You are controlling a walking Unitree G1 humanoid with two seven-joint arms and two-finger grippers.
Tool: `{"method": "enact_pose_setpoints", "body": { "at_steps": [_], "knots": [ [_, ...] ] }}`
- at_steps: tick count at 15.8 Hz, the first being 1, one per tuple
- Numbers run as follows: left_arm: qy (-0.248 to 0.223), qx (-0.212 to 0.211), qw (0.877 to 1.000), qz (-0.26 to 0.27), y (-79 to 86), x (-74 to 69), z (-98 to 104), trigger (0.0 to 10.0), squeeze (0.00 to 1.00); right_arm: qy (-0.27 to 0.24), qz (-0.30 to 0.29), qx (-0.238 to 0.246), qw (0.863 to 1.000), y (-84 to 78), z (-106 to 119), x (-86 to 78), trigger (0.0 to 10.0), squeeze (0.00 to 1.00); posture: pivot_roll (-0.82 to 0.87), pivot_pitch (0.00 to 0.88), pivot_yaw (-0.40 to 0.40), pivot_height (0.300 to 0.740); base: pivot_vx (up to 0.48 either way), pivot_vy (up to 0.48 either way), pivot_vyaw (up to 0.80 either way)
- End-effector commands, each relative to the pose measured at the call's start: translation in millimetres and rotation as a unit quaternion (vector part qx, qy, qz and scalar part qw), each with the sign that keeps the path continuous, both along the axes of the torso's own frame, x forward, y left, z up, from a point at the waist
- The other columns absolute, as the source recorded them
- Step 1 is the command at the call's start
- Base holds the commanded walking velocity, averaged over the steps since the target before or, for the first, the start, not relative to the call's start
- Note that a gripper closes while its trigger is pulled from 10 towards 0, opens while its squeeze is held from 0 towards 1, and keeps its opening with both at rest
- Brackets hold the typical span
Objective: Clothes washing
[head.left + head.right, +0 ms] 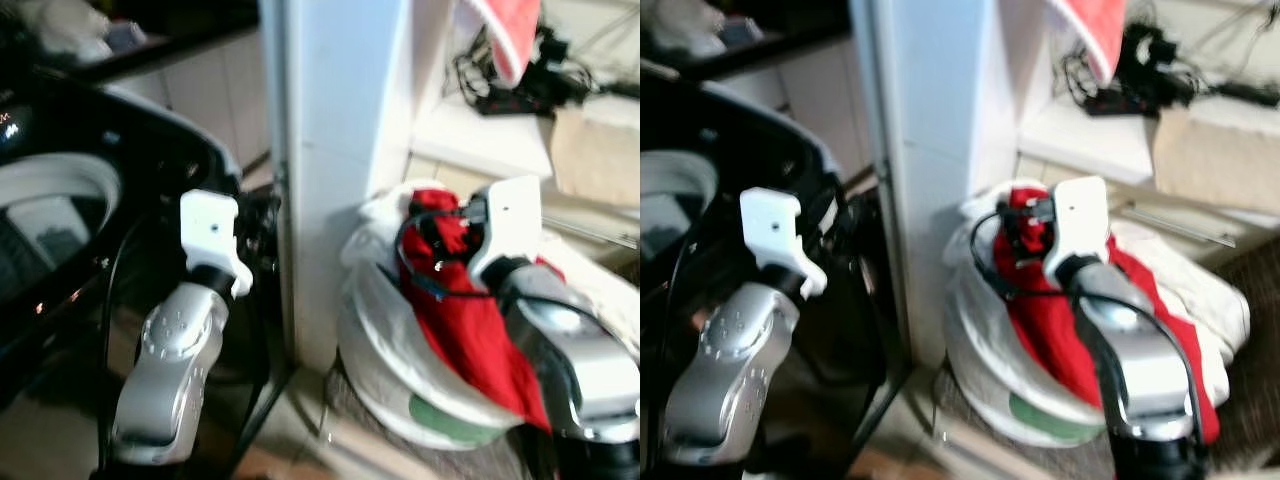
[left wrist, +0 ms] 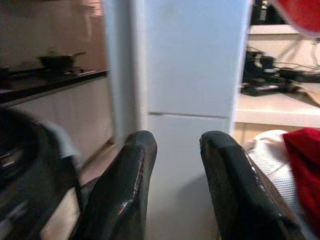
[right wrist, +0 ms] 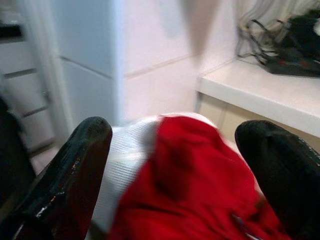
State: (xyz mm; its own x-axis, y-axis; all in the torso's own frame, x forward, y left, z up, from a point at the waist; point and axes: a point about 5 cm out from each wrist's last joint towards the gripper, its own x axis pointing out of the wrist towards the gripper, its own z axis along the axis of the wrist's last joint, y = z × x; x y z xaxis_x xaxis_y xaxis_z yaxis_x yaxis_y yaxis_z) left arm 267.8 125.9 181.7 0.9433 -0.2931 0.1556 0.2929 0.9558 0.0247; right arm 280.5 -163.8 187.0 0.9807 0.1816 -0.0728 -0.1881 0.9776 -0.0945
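A red garment (image 1: 470, 330) lies with white clothes (image 1: 1200, 290) heaped in a white laundry basket (image 1: 390, 390), right of a white pillar. My right arm (image 1: 560, 340) reaches over the basket. In the right wrist view my right gripper (image 3: 175, 127) is wide open just above the red garment (image 3: 195, 175), a finger on either side and nothing held. The black washing machine (image 1: 60, 210), its round opening facing up, stands at the left. My left arm (image 1: 175, 350) is raised beside it, and my left gripper (image 2: 177, 145) is open and empty, pointing at the pillar.
The white pillar (image 1: 335, 150) stands between machine and basket. Behind the basket a low white shelf (image 1: 490, 130) carries black cables and a power strip, with a flat beige sheet to its right. A red cloth (image 1: 510, 30) hangs above. A dark counter (image 2: 50, 82) holds a pan.
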Motion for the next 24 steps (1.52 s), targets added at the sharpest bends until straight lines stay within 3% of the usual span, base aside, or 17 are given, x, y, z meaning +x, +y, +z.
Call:
{"method": "enact_pose_setpoints", "body": {
  "at_steps": [1, 8, 9, 10, 16, 20, 21, 22, 24],
  "knots": [
    [-0.006, -0.003, 1.000, -0.017, -4.8, -2.9, 3.0, 10.0, 0.00, 0.004, -0.015, 0.000, 1.000, -6.6, -0.5, -1.1, 10.0, 0.00, -0.04, 0.010, 0.008, 0.740, 0.000, 0.000, 0.00],
    [0.008, -0.005, 1.000, -0.025, -4.7, -4.6, -0.6, 10.0, 0.00, 0.025, -0.011, -0.017, 0.999, -10.8, -3.0, -0.6, 10.0, 0.00, -0.04, 0.000, 0.011, 0.740, 0.000, 0.000, 0.00],
    [0.012, -0.002, 1.000, -0.028, -5.7, -4.9, -2.8, 10.0, 0.00, 0.035, 0.003, -0.023, 0.999, -12.5, -3.7, -0.8, 10.0, 1.00, -0.04, 0.000, 0.011, 0.740, 0.000, 0.000, 0.00],
    [0.018, 0.007, 0.999, -0.038, -7.0, -5.8, -5.4, 10.0, 0.00, 0.058, 0.028, -0.021, 0.998, -14.4, -5.2, -2.2, 10.0, 1.00, -0.04, 0.000, 0.010, 0.740, 0.000, 0.000, 0.00],
    [0.037, 0.011, 0.993, -0.111, -17.4, -14.6, -8.8, 10.0, 0.00, 0.136, 0.042, -0.021, 0.990, -24.0, -20.4, 2.9, 10.0, 1.00, -0.04, 0.007, 0.011, 0.740, 0.000, 0.000, 0.00],
    [0.044, 0.039, 0.981, -0.184, -21.0, -25.3, -11.5, 10.0, 0.00, 0.167, 0.053, -0.019, 0.984, -24.1, -28.8, 12.7, 10.0, 1.00, -0.03, 0.007, 0.004, 0.740, 0.000, 0.000, 0.00],
    [0.046, 0.048, 0.974, -0.215, -21.3, -31.1, -11.5, 10.0, 0.00, 0.179, 0.047, -0.030, 0.982, -25.4, -34.4, 14.6, 10.0, 0.71, -0.02, 0.008, 0.003, 0.740, 0.000, 0.000, 0.00],
    [0.047, 0.055, 0.969, -0.237, -21.6, -35.6, -11.6, 10.0, 0.00, 0.186, 0.050, -0.033, 0.981, -25.6, -39.2, 15.7, 10.0, 0.04, -0.02, 0.008, 0.003, 0.740, 0.000, 0.000, 0.00],
    [0.046, 0.054, 0.968, -0.241, -21.6, -37.1, -9.9, 10.0, 0.00, 0.200, 0.067, -0.046, 0.976, -26.4, -51.3, 16.7, 10.0, 0.00, -0.02, 0.008, 0.001, 0.740, 0.000, 0.000, 0.00]
  ]
}}
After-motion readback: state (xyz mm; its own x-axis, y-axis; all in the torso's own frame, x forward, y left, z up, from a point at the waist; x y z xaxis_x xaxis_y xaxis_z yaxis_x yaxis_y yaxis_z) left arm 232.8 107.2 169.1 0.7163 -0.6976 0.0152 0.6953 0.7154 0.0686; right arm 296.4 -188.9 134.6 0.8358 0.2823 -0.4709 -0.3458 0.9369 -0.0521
